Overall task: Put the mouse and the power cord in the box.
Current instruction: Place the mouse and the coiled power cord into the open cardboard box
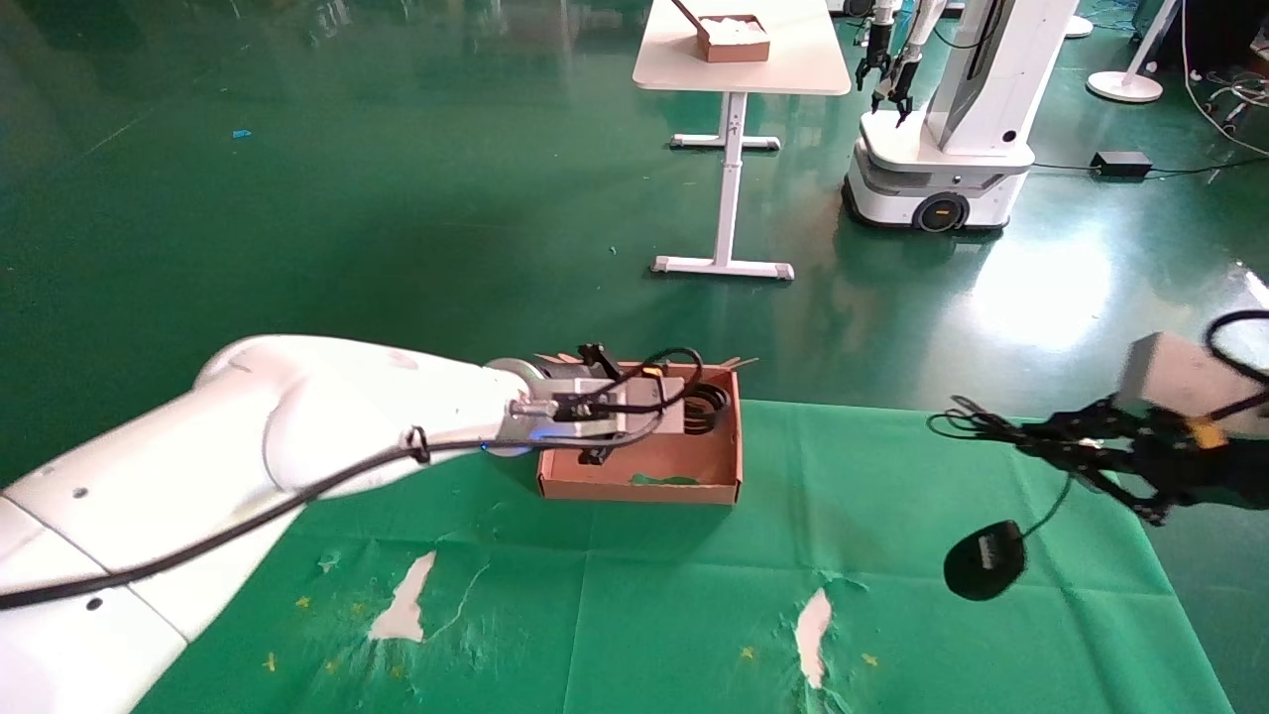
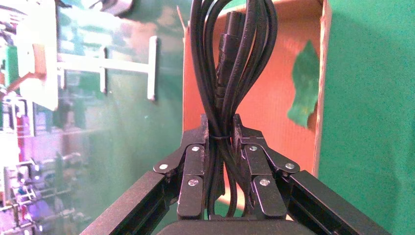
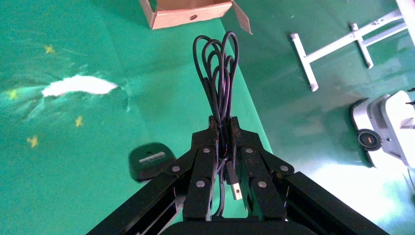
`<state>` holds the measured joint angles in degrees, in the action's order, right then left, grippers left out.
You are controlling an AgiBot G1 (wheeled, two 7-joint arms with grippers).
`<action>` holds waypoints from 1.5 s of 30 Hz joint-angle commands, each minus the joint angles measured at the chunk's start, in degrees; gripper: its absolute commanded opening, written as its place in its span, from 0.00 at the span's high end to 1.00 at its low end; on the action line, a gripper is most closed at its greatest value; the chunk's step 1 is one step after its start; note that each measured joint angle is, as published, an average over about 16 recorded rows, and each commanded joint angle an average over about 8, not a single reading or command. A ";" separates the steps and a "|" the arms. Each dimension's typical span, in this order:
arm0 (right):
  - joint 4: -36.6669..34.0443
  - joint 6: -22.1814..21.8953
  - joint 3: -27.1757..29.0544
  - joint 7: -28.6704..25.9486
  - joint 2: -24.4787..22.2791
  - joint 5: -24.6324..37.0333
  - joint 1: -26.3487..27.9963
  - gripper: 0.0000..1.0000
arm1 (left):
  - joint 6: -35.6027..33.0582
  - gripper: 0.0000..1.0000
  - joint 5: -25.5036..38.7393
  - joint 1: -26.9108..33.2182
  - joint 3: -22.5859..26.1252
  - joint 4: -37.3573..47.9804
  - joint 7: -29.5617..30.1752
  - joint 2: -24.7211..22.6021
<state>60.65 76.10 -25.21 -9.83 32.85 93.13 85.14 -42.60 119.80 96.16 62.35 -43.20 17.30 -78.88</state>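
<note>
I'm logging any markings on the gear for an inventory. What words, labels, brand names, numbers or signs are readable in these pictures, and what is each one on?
No text can be read anywhere.
Mouse: its pale label patch carries dark lines, too small and blurred to read.
Power cord, held by the left hand over the box: no visible marking.
Right hand, gripping the bundled mouse cable: no visible marking.

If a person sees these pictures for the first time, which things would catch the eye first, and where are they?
First comes the left gripper, shut on the looped power cord over the far end of the brown box. Next is the right gripper at the right edge of the green cloth, pinching the bundled thin cable so that the black mouse dangles below it.
</note>
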 commanded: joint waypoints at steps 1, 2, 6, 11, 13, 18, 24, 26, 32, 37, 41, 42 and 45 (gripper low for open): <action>0.32 0.75 0.46 0.10 -1.35 -0.57 0.23 1.00 | 2.48 0.22 -1.01 -0.01 3.16 0.28 0.56 -0.05; 0.37 0.89 0.66 0.12 -1.78 -0.84 0.20 1.00 | 3.05 0.09 -1.60 0.22 4.31 0.37 0.94 -0.03; 0.33 1.15 1.42 0.20 -2.80 -2.02 0.24 1.00 | 4.80 0.00 -3.84 1.25 8.20 0.78 2.33 0.00; 0.32 1.74 2.19 0.38 -3.15 -3.59 0.80 1.00 | 6.41 0.00 -6.22 2.32 12.04 1.13 3.55 0.02; 0.45 2.10 2.38 0.46 -3.20 -4.08 1.07 1.00 | 6.94 0.00 -7.06 2.68 13.32 1.24 3.93 0.02; 1.07 2.98 2.58 0.47 -3.20 -4.94 1.56 1.00 | 8.09 0.00 -8.90 3.45 16.06 1.45 4.65 0.04; 2.54 3.54 2.83 -0.07 -3.09 -5.98 1.62 1.00 | 9.33 0.00 -10.67 4.49 18.36 2.97 5.81 0.16; 3.16 3.58 2.92 -0.27 -2.91 -6.29 1.70 1.00 | 9.75 0.00 -10.96 5.09 18.80 4.70 6.55 0.30; 4.78 3.46 3.02 -0.74 -1.64 -6.81 2.67 1.00 | 9.89 0.00 -10.74 7.61 19.52 11.96 8.52 1.87; 5.69 2.51 2.34 -0.41 1.17 -5.81 4.04 1.00 | 7.74 0.00 -10.85 10.11 19.35 14.47 9.33 6.72; 5.60 -0.03 0.90 1.05 5.94 -3.22 5.49 1.00 | 5.63 0.00 -10.75 11.29 19.26 12.32 11.03 11.37; 5.29 -0.86 0.43 1.54 7.49 -2.42 5.93 1.00 | 5.23 0.00 -10.55 11.42 19.32 11.41 11.65 12.24; 3.10 -3.61 -1.18 3.04 13.06 -0.01 7.35 1.00 | 4.48 0.00 -9.46 11.53 19.67 8.49 13.84 13.97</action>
<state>62.40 72.24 -26.56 -6.31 46.44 93.13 92.44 -37.73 110.70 107.54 82.09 -34.45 31.33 -65.54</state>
